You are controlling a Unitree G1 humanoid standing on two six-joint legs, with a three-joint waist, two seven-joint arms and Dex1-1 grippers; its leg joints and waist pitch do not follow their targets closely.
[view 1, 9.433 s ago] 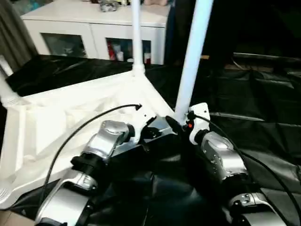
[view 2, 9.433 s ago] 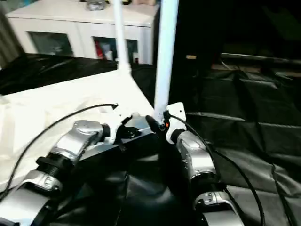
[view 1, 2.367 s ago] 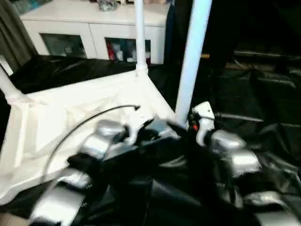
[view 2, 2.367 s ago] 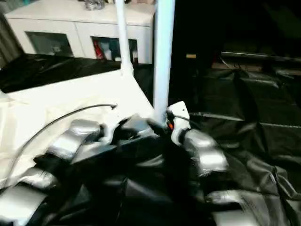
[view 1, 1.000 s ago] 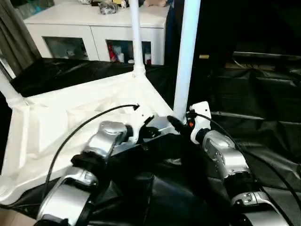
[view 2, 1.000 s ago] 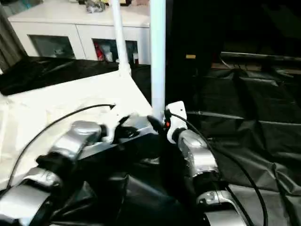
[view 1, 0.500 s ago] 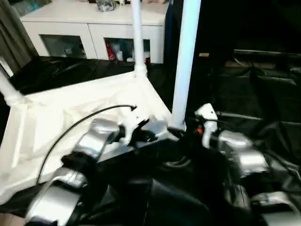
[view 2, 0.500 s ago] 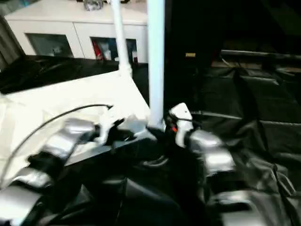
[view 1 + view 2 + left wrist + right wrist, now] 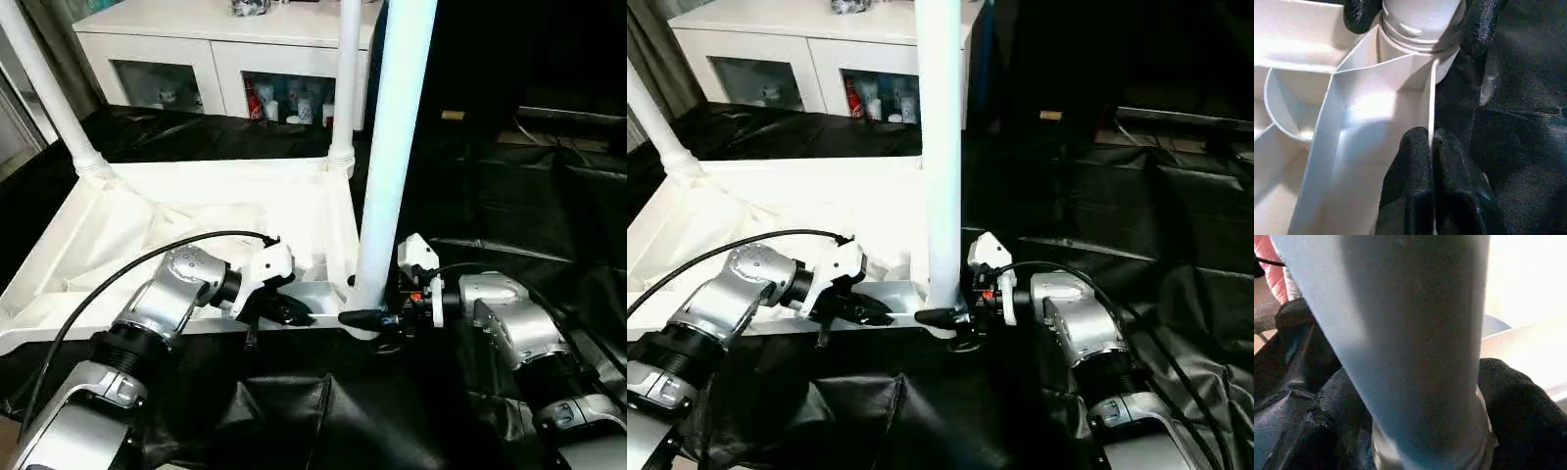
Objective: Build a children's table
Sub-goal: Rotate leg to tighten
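- The children's table (image 9: 196,211) lies upside down on a black sheet (image 9: 509,196), its ribbed underside facing up. Everything below is placed relative to the near leg (image 9: 392,147), the thick white one standing upright in the table's near right corner socket.
- Far to the left of the near leg, another leg (image 9: 49,98) rises at a slant from the table's far left corner.
- The left gripper (image 9: 284,311) sits just left of the near leg, low at the table's near rim. Its two black fingers (image 9: 1420,171) are pressed together, pinching the thin white rim wall that runs up to the leg's socket.
- Behind the near leg and slightly left, a thinner-looking leg (image 9: 345,78) stands upright in the far right corner.
- Beyond that leg, further back, stands a white glass-door cabinet (image 9: 225,59) with small items behind its panes.
- The right gripper (image 9: 367,318) reaches in from the right of the near leg at its foot. Its black fingers (image 9: 1518,401) stand spread to either side of the leg's base, one on each flank just above the ringed collar; whether they actually press on the leg cannot be told.
- To the right of the near leg, the black sheet covers the surface in folds.
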